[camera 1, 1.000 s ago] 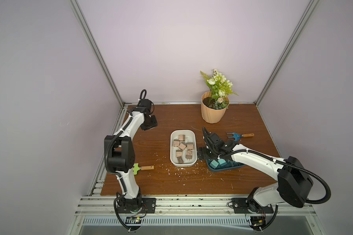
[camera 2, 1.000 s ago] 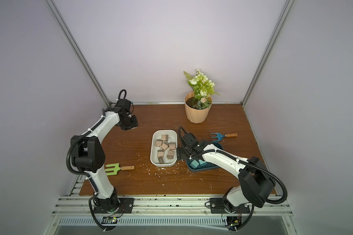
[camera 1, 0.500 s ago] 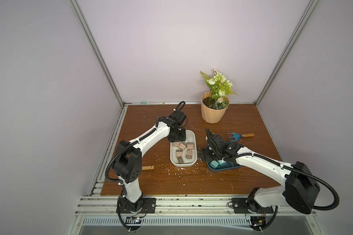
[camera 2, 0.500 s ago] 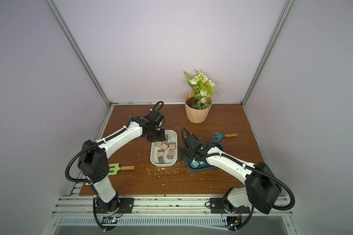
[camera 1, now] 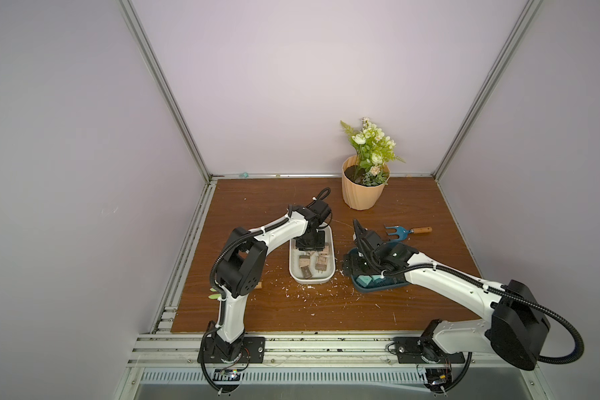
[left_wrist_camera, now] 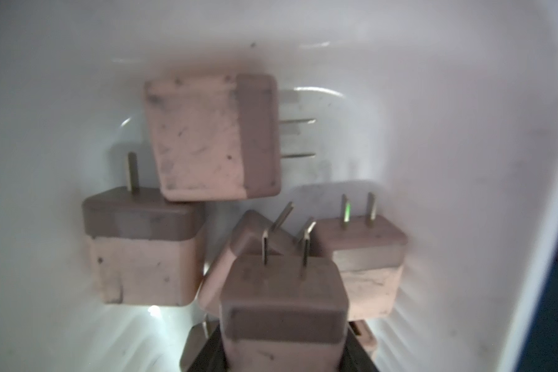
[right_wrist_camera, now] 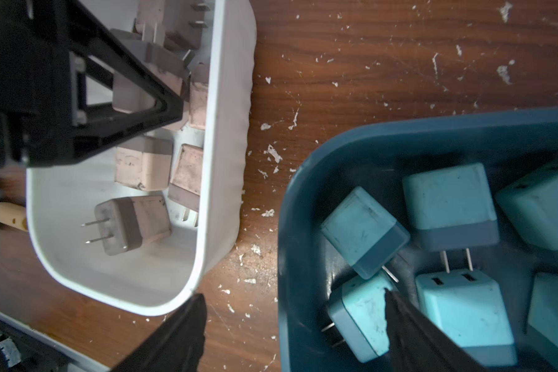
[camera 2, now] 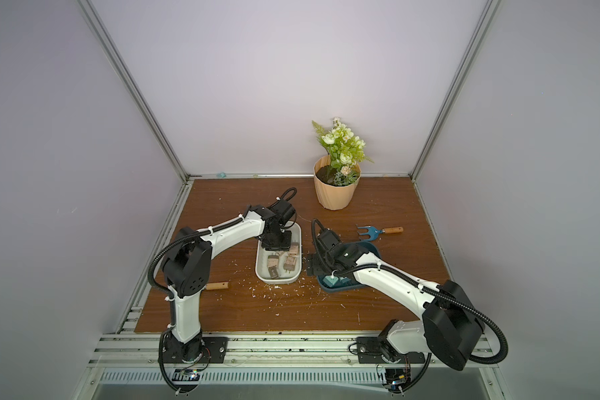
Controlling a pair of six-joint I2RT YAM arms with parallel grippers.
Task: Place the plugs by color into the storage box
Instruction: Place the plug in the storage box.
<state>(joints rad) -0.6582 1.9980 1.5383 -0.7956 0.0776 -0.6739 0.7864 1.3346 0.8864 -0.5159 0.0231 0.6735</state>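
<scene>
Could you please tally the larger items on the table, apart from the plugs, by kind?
Tubs: 2 (white plastic tub, dark blue plastic tub)
Garden forks: 2 (blue garden fork with wooden handle, green garden fork with wooden handle)
Flower pots: 1 (peach ribbed flower pot)
Total: 5

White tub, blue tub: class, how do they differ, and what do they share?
The white tub holds tan-brown plugs; the blue tub holds teal plugs. The left pincer, shut on a tan-brown plug, is inside the white tub; the open right pincer straddles the blue tub's rim. Both are oblong, on the table.
</scene>
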